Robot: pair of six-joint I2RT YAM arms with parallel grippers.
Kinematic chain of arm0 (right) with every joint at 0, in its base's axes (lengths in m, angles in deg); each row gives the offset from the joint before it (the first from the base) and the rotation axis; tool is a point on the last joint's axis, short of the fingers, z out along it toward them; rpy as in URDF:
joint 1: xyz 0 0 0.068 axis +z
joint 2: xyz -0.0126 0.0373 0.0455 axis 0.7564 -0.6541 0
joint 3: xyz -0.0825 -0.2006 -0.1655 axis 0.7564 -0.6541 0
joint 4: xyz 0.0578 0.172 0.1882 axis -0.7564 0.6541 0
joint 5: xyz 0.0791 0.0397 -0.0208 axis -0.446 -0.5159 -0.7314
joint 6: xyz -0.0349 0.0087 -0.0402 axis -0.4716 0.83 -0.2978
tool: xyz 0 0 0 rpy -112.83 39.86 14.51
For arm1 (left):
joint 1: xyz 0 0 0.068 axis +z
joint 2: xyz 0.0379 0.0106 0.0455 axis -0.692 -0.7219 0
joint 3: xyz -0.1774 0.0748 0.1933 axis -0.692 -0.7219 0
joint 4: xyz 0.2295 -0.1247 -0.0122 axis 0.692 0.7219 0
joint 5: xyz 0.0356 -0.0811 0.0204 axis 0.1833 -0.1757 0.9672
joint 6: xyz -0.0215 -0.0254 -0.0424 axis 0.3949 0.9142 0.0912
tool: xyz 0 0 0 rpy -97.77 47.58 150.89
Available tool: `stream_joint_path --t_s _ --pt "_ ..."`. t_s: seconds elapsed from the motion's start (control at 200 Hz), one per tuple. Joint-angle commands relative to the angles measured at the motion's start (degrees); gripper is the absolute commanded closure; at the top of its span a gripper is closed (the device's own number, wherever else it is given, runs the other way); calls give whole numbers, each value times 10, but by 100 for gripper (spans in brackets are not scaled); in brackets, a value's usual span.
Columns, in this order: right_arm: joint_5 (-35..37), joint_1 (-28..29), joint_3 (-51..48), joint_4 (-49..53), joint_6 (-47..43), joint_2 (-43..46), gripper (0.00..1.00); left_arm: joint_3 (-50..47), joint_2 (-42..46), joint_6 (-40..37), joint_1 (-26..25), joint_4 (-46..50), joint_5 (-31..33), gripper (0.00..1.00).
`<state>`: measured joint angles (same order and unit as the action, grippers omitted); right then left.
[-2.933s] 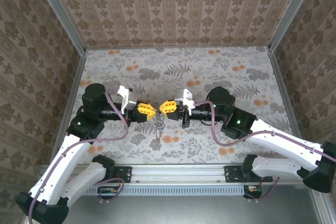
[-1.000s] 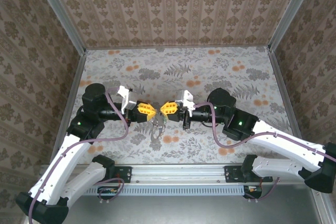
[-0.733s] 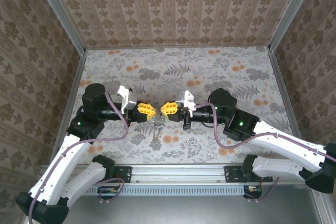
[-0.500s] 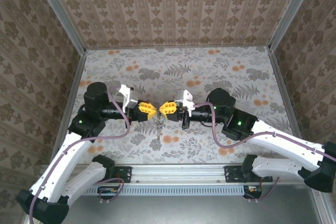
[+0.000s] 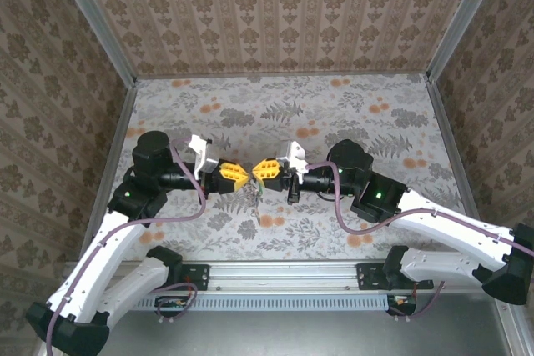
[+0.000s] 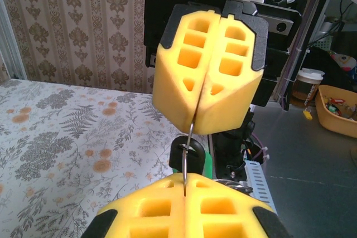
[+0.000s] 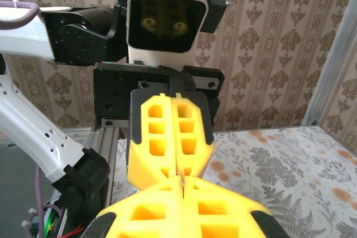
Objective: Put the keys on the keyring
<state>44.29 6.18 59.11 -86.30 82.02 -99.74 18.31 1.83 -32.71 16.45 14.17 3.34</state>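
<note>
My left gripper (image 5: 237, 175) and right gripper (image 5: 262, 170) meet tip to tip above the middle of the table. Both are shut on the keyring (image 5: 250, 183), a thin grey wire loop. In the left wrist view the keyring (image 6: 189, 140) runs edge-on from my left gripper (image 6: 185, 183) up into the right gripper (image 6: 199, 130). A black-headed key (image 6: 198, 157) is threaded on the ring, with a green key head (image 6: 207, 163) just behind it. The keys (image 5: 252, 198) dangle below the tips. In the right wrist view, a short bit of keyring (image 7: 182, 181) shows where the right gripper (image 7: 182, 185) meets the left gripper (image 7: 181, 172).
The floral tablecloth (image 5: 334, 114) lies flat around both arms. Patterned walls with metal corner posts (image 5: 117, 81) close the back and sides. A metal rail (image 5: 284, 277) runs along the near edge by the arm bases.
Both grippers have stayed shut on the ring, tip to tip. The right gripper rolled a little and the dangling keys swung slightly beneath the tips.
</note>
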Motion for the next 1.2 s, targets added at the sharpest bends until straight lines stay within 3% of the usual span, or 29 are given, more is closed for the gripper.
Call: stream_joint_path --t_s 0.0,1.195 --pt "19 4 -1 4 -3 5 100 16 11 -13 2 -15 -12 100" --pt "33 3 17 37 -15 -22 100 14 16 -6 3 -27 -33 100"
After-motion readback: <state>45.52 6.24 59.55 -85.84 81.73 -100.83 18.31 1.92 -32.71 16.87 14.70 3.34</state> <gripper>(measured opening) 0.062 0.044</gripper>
